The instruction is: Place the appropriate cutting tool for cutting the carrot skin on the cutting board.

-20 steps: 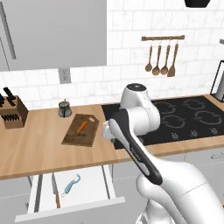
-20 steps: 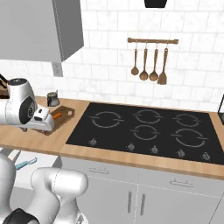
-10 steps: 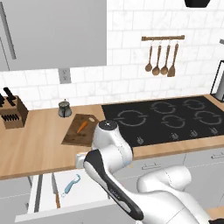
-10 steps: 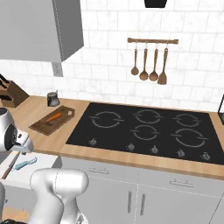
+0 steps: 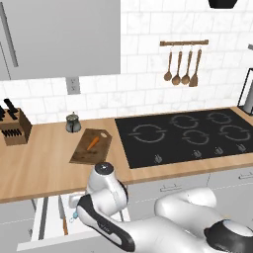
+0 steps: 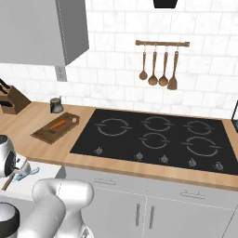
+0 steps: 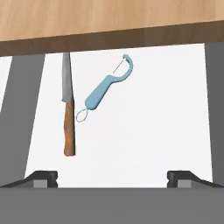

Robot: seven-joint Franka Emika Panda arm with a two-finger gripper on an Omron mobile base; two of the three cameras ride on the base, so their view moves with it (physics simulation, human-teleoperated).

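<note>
Where base views hide the drawer, peeler (image 7: 106, 87) lies beside knife (image 7: 68, 113).

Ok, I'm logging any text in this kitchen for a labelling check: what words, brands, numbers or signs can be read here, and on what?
None: no readable text in any view.
The peeler and the knife in the drawer carry no brand or marking.
The cutting board, the knife block and the stove are unlettered; the stove's knobs show no numbers, though they are too small to be sure.
</note>
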